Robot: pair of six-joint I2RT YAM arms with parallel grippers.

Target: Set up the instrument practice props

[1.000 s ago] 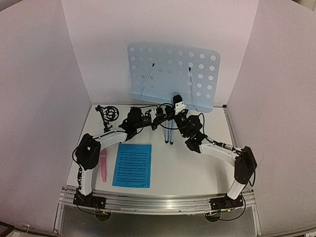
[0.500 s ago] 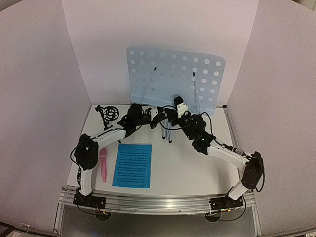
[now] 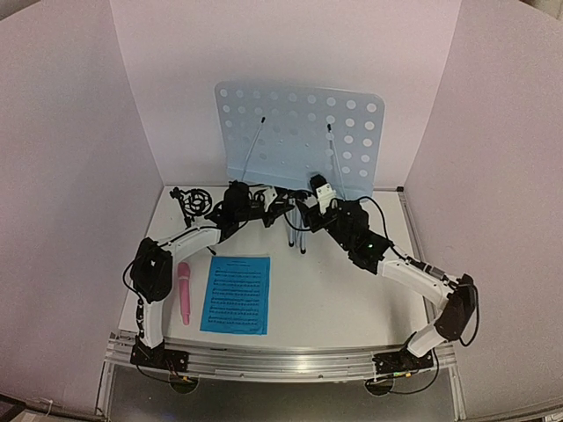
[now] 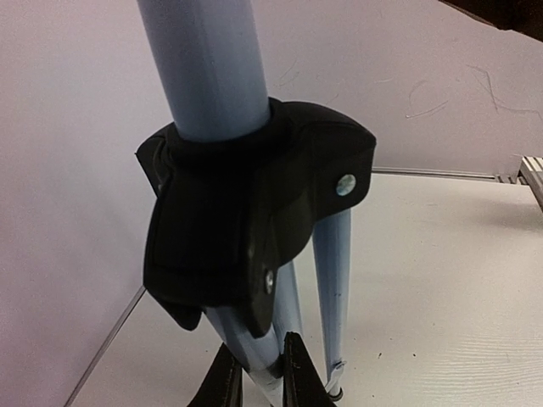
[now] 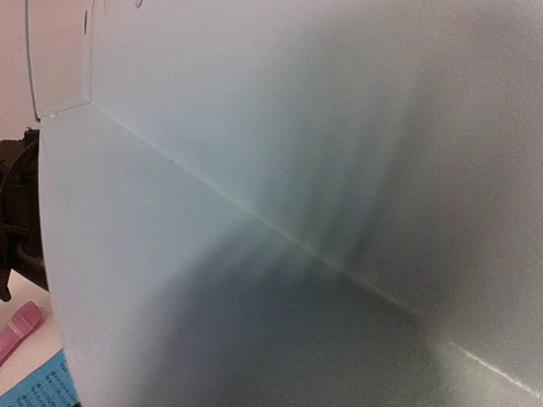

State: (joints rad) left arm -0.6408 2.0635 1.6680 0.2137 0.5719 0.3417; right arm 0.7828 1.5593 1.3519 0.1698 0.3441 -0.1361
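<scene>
The pale-blue perforated music stand stands at the back of the table on its slim tripod. My left gripper is shut on one tripod leg just under the black hub. My right gripper is at the plate's lower edge. The plate fills the right wrist view and hides the fingers. The bright-blue sheet music lies flat at the front left, with the pink microphone beside it. The small black ring-topped tripod stands at the back left.
White walls close in the table on three sides. A metal rail with both arm bases runs along the near edge. The stand's other legs rest on the white tabletop.
The stand's plate has swung a little to the left. My right arm has stretched out, its elbow moving right and toward the near edge. My left gripper keeps its hold on the leg.
</scene>
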